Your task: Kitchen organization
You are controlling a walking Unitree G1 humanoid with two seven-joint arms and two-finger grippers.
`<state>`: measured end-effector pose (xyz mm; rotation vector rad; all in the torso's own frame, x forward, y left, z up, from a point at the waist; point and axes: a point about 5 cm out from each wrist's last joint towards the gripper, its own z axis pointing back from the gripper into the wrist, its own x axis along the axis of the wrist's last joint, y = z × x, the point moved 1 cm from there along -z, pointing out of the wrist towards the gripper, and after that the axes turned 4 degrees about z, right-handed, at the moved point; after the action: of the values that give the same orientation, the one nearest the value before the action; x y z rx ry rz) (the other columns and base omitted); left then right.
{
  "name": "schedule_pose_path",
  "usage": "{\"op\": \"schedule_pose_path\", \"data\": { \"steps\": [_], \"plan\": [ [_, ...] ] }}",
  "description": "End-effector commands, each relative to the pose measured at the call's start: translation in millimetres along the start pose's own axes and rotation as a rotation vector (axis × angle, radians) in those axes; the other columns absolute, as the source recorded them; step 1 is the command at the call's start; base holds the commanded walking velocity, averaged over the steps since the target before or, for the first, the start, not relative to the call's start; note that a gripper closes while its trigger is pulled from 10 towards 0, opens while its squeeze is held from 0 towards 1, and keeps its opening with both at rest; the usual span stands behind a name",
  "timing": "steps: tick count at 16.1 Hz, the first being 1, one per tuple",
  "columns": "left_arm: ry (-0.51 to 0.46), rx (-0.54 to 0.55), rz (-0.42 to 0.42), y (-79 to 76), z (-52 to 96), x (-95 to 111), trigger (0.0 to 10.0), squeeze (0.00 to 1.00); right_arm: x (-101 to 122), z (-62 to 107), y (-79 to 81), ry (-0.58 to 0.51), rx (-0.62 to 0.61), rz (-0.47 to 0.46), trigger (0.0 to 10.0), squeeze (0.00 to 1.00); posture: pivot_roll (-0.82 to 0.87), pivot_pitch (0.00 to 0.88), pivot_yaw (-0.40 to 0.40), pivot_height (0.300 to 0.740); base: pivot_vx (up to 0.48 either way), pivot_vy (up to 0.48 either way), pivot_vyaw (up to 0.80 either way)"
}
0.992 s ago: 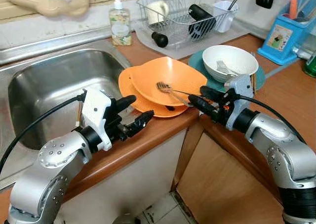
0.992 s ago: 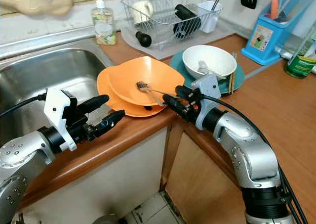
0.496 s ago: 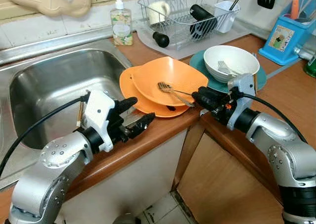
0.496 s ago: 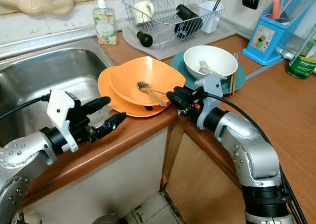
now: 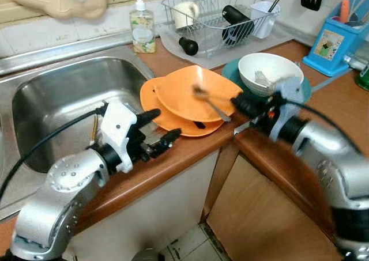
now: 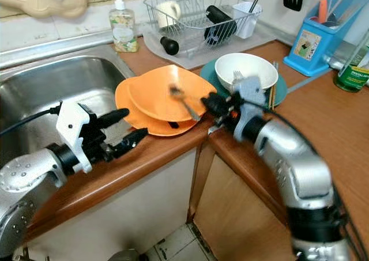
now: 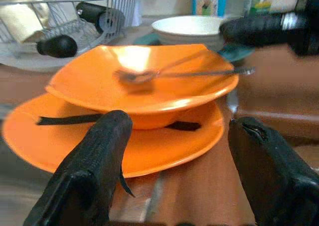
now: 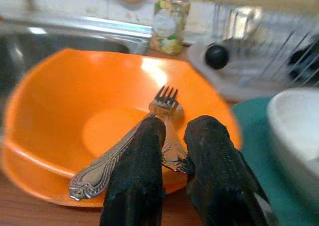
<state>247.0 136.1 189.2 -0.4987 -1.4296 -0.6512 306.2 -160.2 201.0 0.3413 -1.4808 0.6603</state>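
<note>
Right gripper (image 8: 172,151) apparently clamps fork (image 8: 162,104) above orange bowl (image 8: 65,111); left gripper (image 5: 159,129) open, empty, beside plate (image 7: 149,151).

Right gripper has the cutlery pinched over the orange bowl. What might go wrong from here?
The right gripper pinches one piece of cutlery; it may slip out. The orange bowl sits near the counter edge, so a nudge might tip it. The left gripper hangs open beside the orange plate.

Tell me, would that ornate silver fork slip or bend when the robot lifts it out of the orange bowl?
The ornate silver metal fork looks rigid, so it probably won't bend. Its polished handle may slip or swivel between the right hand's narrow black fingers. Gripped at the handle, it might tilt tines-down over the orange bowl.
</note>
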Motion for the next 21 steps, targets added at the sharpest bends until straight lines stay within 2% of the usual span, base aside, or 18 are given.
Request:
{"op": "schedule_pose_path", "data": {
  "steps": [1, 2, 3, 6, 7, 8, 10, 13, 14, 16, 19, 21],
  "plan": [
    [0.013, -0.013, -0.048, 0.1, -3.5, 0.8, 10.0, 0.19, 7.2, -2.0, 1.1, -0.006, 0.003, 0.084, 0.0, 0.00, 0.05, 0.000, 0.019, 0.740, 0.000, 0.000, 0.00],
    [0.014, -0.005, -0.091, 3.1, -7.5, 2.4, 10.0, 0.19, 8.9, -4.2, 3.3, 0.024, 0.021, 0.209, 0.0, 0.00, 0.05, 0.000, 0.018, 0.740, 0.000, 0.000, 0.00],
    [0.016, -0.004, -0.108, 3.8, -8.9, 3.2, 10.0, 0.18, 8.8, -4.8, 4.5, 0.026, 0.029, 0.226, 0.0, 0.00, 0.05, 0.000, 0.016, 0.740, 0.000, 0.000, 0.00],
    [0.041, -0.038, -0.242, 4.2, -14.9, 8.4, 10.0, 0.15, 13.5, -7.0, 12.0, 0.019, 0.091, 0.352, 0.0, 0.00, 0.05, 0.000, 0.016, 0.740, 0.000, 0.000, 0.00],
    [0.046, -0.046, -0.279, 4.8, -16.3, 9.9, 10.0, 0.04, 13.3, -6.5, 13.5, 0.032, 0.105, 0.408, 0.0, 0.00, 0.05, 0.000, 0.018, 0.740, 0.000, 0.000, 0.00],
    [0.041, -0.047, -0.330, 6.0, -18.9, 13.7, 10.0, 0.00, 16.5, -6.9, 10.9, 0.008, 0.073, 0.406, 0.0, 0.00, 0.05, 0.000, 0.017, 0.740, 0.000, 0.000, 0.00],
    [-0.001, -0.049, -0.347, 5.6, -25.0, 22.2, 10.0, 0.00, 26.4, -7.4, 8.6, -0.065, 0.041, 0.359, 0.0, 0.00, 0.05, 0.000, 0.016, 0.740, 0.000, 0.000, 0.00],
    [-0.054, -0.027, -0.451, 7.8, -39.1, 30.4, 10.0, 0.00, 41.7, -7.4, 14.3, -0.185, 0.060, 0.254, 0.0, 0.00, 0.05, 0.000, 0.016, 0.740, 0.000, 0.000, 0.00],
    [-0.070, -0.008, -0.478, 9.5, -41.7, 33.5, 10.0, 0.00, 43.9, -7.6, 13.9, -0.196, 0.054, 0.243, 0.0, 0.00, 0.04, 0.000, 0.016, 0.740, 0.000, 0.000, 0.00],
    [-0.074, -0.010, -0.513, 10.4, -46.9, 34.9, 10.0, 0.00, 33.3, -8.5, 14.1, -0.118, 0.062, 0.378, 0.0, 0.00, 0.04, 0.000, 0.016, 0.740, 0.000, 0.000, 0.00],
    [-0.103, 0.001, -0.560, 12.1, -56.7, 40.7, 10.0, 0.00, 42.1, -7.6, 21.6, -0.196, 0.111, 0.216, 0.0, 0.00, 0.04, 0.000, 0.012, 0.740, 0.000, 0.000, 0.00],
    [-0.121, 0.005, -0.598, 13.5, -61.6, 44.1, 10.0, 0.00, 45.1, -6.8, 27.3, -0.212, 0.154, 0.175, 0.0, 0.00, 0.04, 0.000, 0.013, 0.740, 0.000, 0.000, 0.00]
  ]
}}
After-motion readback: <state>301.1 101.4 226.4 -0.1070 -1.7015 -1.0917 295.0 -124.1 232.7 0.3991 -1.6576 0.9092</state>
